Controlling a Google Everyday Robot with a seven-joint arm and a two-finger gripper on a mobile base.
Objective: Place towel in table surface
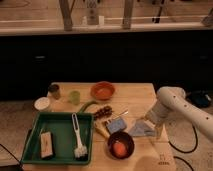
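Towel, pale grey-blue cloth (141, 129), lies on light wooden table (135, 95) nr right edge, gripper (157, 129) at it; grip state unclear. Lay flat, w/ clearance from dark bowl (120, 145).

Beside the towel (142, 129), the gripper (156, 128) is largely hidden under its own white arm (176, 104), which the right edge cuts off, while right of the towel the table (136, 95) runs out past the bottom edge
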